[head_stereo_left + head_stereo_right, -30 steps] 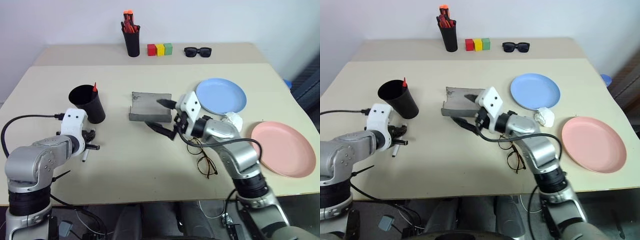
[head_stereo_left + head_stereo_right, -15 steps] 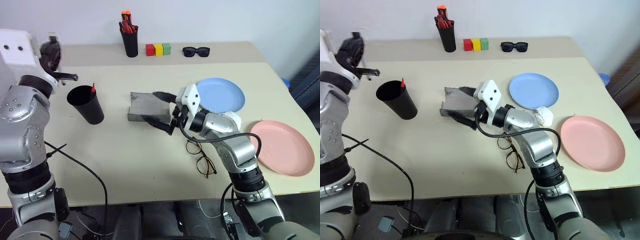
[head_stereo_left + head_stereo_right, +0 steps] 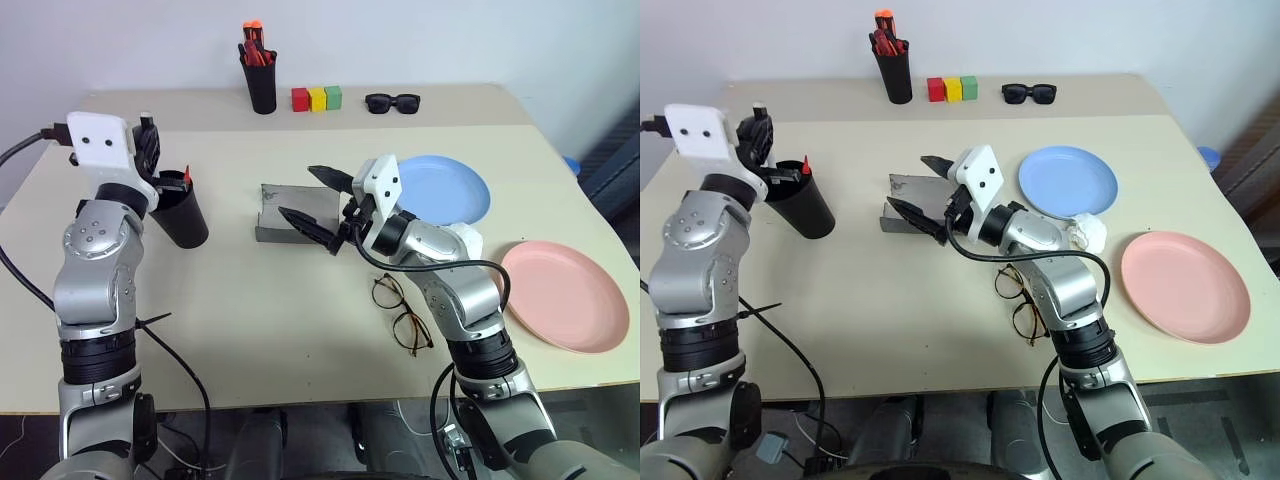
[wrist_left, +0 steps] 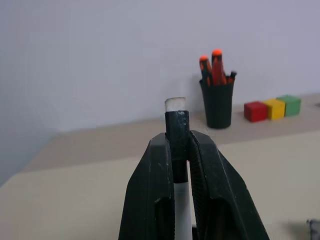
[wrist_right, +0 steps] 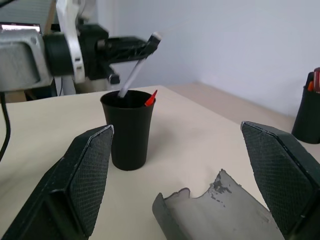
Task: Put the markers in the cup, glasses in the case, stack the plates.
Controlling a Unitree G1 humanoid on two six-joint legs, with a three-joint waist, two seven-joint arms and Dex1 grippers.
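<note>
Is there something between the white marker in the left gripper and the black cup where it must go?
Nothing visible. The left gripper holds the white marker over the cup, its lower end already inside the rim beside the red-tipped marker.

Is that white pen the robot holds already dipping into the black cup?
Yes: the white pen, pinched in the left fingers, slants down with its lower end inside the black cup's mouth.

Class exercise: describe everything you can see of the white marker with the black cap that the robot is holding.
The slim white-bodied marker with a black cap looks like smooth plastic. The left pincer is shut on its black cap end, a pale tip poking out beyond the fingers. It hangs slanted, its lower white end dipping inside the rim of the wide matte black tapered cup, beside the red tip of the dark-bodied marker already standing there.
</note>
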